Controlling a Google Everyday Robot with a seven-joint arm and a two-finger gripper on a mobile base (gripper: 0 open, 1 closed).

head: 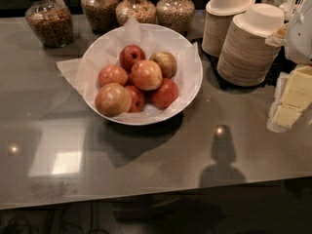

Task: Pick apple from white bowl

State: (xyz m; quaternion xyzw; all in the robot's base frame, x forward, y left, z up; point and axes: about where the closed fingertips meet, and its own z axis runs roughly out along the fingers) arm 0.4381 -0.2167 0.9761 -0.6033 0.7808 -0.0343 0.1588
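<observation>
Streaks of pale yellow run over the large, round, light red-orange apple (146, 74), which rests on top at the middle of the pile inside the wide, shallow, glossy white bowl (192, 89). Touching it are a smaller dark red apple (131, 56) behind and a yellow-tan apple (113, 99) behind to the right, with more apples around them. Crinkled white paper (73, 69) lines the bowl and spills over its left rim. The bowl stands on a glossy grey countertop (146, 169). Glass jars of grain (48, 23) line the back edge, and two stacks of tan paper bowls (246, 50) stand to the right. The white gripper (300, 33) sits at the far right edge, well apart from the fruit; it is open.
</observation>
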